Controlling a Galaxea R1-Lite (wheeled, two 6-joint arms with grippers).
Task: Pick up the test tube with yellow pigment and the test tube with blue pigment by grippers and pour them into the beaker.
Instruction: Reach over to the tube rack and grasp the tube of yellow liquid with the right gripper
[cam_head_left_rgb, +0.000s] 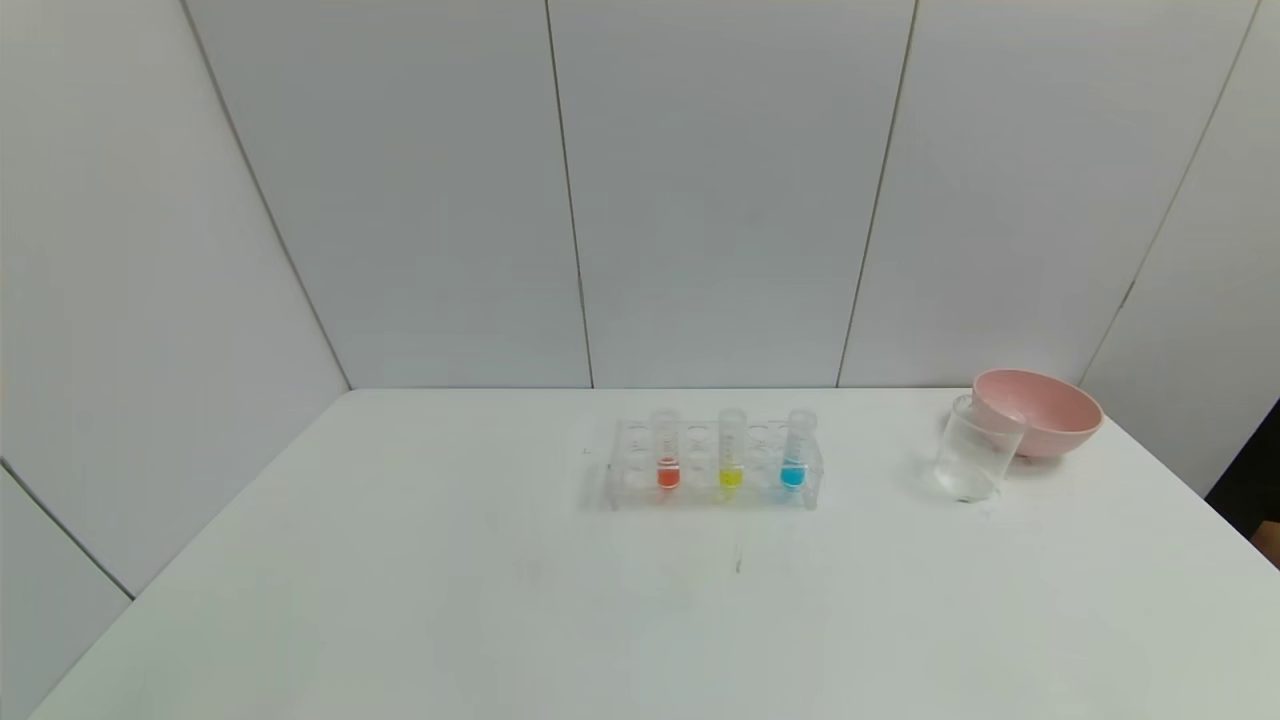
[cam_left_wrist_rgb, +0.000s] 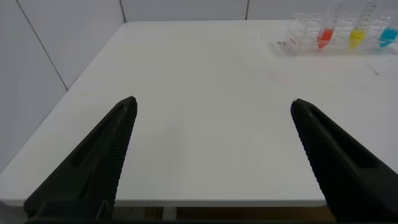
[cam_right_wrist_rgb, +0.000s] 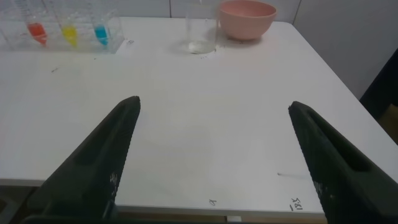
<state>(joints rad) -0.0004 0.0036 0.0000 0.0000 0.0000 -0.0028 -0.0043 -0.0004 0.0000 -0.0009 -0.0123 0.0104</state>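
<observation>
Since neither arm shows in the head view, nothing has been lifted and the step in hand is the first reach. There the clear rack (cam_head_left_rgb: 714, 466) stands mid-counter (cam_head_left_rgb: 400, 600) with three tubes upright in it: the orange-red tube (cam_head_left_rgb: 667, 450) on the left, the test tube with yellow pigment (cam_head_left_rgb: 731, 450) in the middle, and the test tube with blue pigment (cam_head_left_rgb: 797, 450) on the right. The beaker (cam_head_left_rgb: 977, 450) stands well to the rack's right, just in front of the pink bowl (cam_head_left_rgb: 1040, 410).

From the left wrist view, the left end effector (cam_left_wrist_rgb: 213, 109) hangs well above the counter near its edge, fingers spread wide and holding nothing; the rack (cam_left_wrist_rgb: 339, 31) sits far ahead. It should come down over the yellow tube (cam_left_wrist_rgb: 356, 36) from above, clear of its orange-red neighbour.

From the right wrist view, the right end effector (cam_right_wrist_rgb: 214, 109) is likewise spread and bare, with the blue tube (cam_right_wrist_rgb: 101, 34) and the beaker (cam_right_wrist_rgb: 202, 31) ahead. I would grip each tube high on its bare upper part and draw it straight up, so that the rack does not drag.
</observation>
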